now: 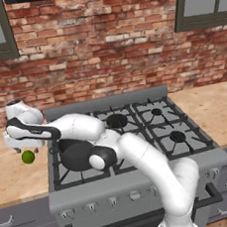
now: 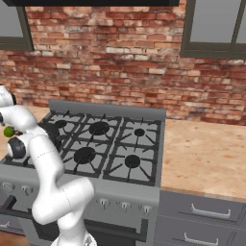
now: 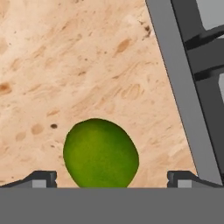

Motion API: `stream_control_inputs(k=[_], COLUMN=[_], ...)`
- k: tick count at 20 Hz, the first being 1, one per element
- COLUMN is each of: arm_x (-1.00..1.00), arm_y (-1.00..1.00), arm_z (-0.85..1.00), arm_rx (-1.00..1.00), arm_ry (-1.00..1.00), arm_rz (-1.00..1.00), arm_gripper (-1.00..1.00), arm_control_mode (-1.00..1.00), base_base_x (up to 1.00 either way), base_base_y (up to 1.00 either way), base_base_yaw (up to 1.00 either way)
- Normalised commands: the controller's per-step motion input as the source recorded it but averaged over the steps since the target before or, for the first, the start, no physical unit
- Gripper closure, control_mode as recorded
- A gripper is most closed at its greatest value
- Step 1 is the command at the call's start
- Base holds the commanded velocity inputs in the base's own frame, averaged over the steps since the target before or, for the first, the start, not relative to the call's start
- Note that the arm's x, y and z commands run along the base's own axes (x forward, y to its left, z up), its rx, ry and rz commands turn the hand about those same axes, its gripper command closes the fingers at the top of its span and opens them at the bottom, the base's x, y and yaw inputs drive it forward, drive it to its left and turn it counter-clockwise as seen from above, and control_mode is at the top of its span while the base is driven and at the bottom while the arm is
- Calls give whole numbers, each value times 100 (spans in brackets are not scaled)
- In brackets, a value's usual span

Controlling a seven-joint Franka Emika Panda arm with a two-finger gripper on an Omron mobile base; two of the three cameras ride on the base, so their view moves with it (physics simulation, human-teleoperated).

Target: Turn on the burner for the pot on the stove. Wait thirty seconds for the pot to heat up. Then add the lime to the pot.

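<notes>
The lime [image 3: 100,153] lies on the beige counter just left of the stove [image 1: 142,174], and is also seen as the lime [image 1: 28,156] and the lime [image 2: 8,130]. My gripper [image 1: 27,148] hangs right above it. In the hand view my gripper [image 3: 113,178] is open, its fingertips [image 3: 43,178] wide apart on either side of the fruit and apart from it. The dark pot [image 1: 75,155] sits on the stove's front left grate, partly behind my arm. Its burner is hidden under it.
The stove's grey side rim [image 3: 183,87] runs close to the lime on the right. Small knobs [image 1: 113,201] line the stove front. A brick wall [image 1: 103,52] rises behind. More counter [image 2: 202,153] stretches to the stove's right.
</notes>
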Motion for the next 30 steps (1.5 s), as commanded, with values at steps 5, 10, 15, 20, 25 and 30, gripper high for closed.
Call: stream_control_inputs(k=[5, 10, 15, 20, 25, 30], arm_x=[-8, -23, -15, 0, 3, 0], arm_y=[0, 0, 0, -7, -4, -26], arm_z=[-8, -18, -28, -24, -10, -25], arm_rx=[0, 0, 0, 0, 0, 0], arm_ry=[1, 4, 5, 0, -3, -3], arm_rz=[-13, -12, -12, -4, 0, 0], arm_gripper=[-100, -100, -100, -100, -100, -100], arm_control_mode=[-100, -100, -100, -100, -100, -100], base_base_x=[0, 0, 0, 0, 0, 0], base_base_y=[0, 0, 0, 0, 0, 0], base_base_yaw=[0, 0, 0, 0, 0, 0])
